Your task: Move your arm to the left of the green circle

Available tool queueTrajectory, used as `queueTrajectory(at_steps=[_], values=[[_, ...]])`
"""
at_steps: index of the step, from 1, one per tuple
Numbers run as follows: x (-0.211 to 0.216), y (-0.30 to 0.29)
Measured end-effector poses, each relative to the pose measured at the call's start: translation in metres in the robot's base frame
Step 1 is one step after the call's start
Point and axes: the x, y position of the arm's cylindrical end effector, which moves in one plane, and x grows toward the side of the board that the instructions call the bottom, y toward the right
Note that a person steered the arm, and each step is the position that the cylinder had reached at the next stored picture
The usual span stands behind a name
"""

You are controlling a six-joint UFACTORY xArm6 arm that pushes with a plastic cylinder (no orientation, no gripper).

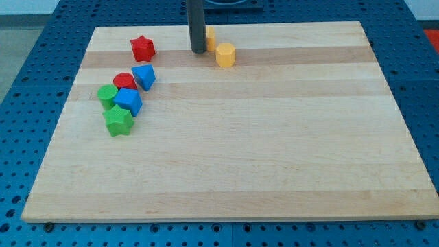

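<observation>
The green circle sits near the board's left edge, touching a blue block on its right. My tip is near the view's top, well to the right of and above the green circle. It stands between a red star on its left and a yellow hexagon on its right. A second yellow block is partly hidden behind the rod.
A red circle, a blue triangular block and a green star cluster around the green circle. The wooden board lies on a blue perforated table.
</observation>
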Motion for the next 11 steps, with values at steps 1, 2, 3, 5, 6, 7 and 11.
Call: queueTrajectory(at_steps=[1, 2, 3, 5, 6, 7, 11], values=[[0.005, 0.000], [0.094, 0.000], [0.181, -0.002], [0.182, -0.077], [0.194, -0.085], [0.264, -0.070], [0.115, -0.206]])
